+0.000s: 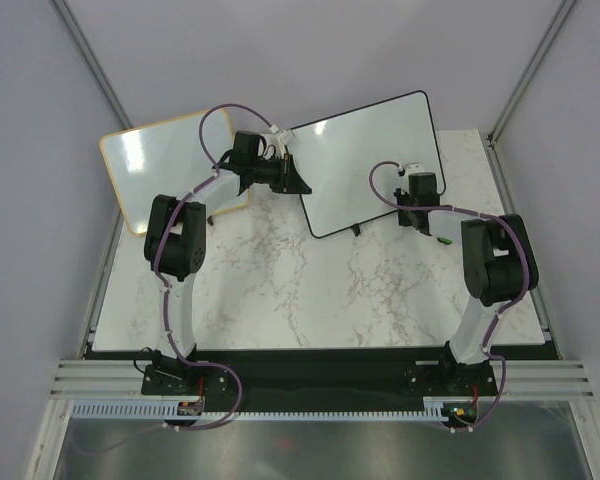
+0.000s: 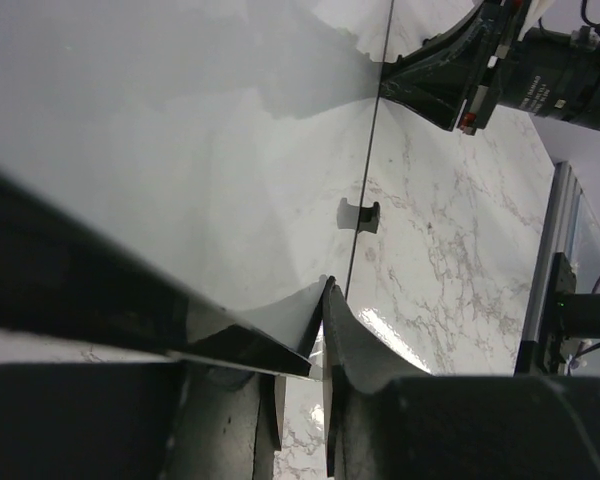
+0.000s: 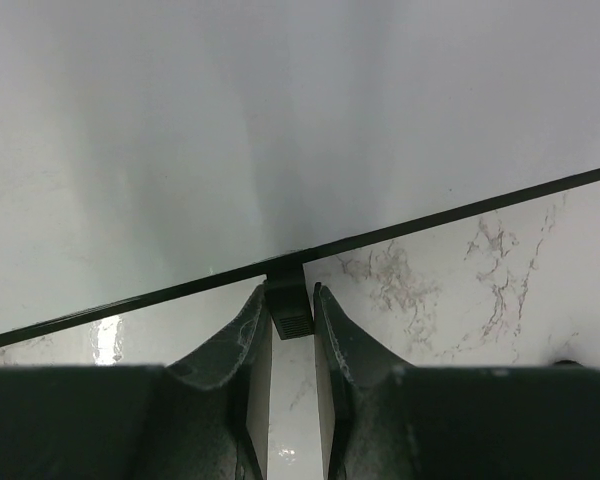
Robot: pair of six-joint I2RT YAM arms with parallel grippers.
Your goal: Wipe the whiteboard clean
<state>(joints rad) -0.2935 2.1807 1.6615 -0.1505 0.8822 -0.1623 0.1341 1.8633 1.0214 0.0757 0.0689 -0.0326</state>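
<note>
the whiteboard [image 1: 370, 165], a white rectangular board with a thin black frame and rounded corners, sits towards the far right of the grey-veined white marble table [image 1: 310, 290], its face tipped up and its left corner nearer than its right. a second white board with a light wooden frame [image 1: 170, 160] lies at the far left, apart from it.

the left gripper [image 2: 323, 330] is slightly open at the whiteboard's left edge, the frame running in between its fingers. the right gripper [image 3: 290, 295] is shut around a small black foot [image 3: 290, 312] under the board's near edge, one finger on each side. no scribbles can be made out on the surface in these views, which show mostly glare, and a small green object, likely the eraser, lies on the table by the right arm.

the step in hand looks like steadying or repositioning the board between both arms. to do it well, the two grippers should move together: any pull from one side alone would twist the thin panel or drag the foot out of the right fingers, since that foot gives little to hold. keep the frame seated deep between the left fingers, not at their tips. settle the board firmly on the table before either arm lets go to wipe.
</note>
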